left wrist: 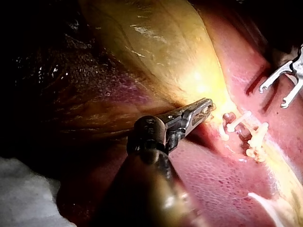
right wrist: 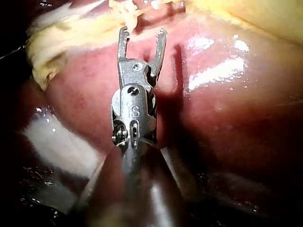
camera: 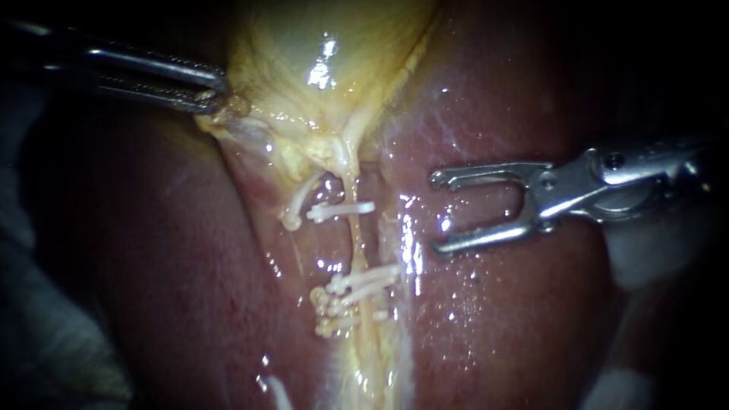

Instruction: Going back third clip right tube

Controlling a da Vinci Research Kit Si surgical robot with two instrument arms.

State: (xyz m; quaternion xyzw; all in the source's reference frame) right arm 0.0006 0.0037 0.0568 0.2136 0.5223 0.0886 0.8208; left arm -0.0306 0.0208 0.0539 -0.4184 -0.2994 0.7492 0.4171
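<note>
White clips [camera: 342, 209] are sitting across the pale tube [camera: 357, 247], one high and a cluster lower. The right instrument [camera: 434, 212] is hovering near them over the liver [camera: 493, 304], jaws wide open and empty. The left instrument [camera: 211, 97] is gripping the gallbladder [camera: 319, 38] edge.

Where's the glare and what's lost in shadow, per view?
Endoscope view: glare on the gallbladder and wet liver by the clips; left instrument shaft sits in dark. Left wrist view: hot spot on gallbladder by its jaws, tissue beside its shaft black. Right wrist view: streak glare on liver, right instrument throws a shadow beside its open jaws.
</note>
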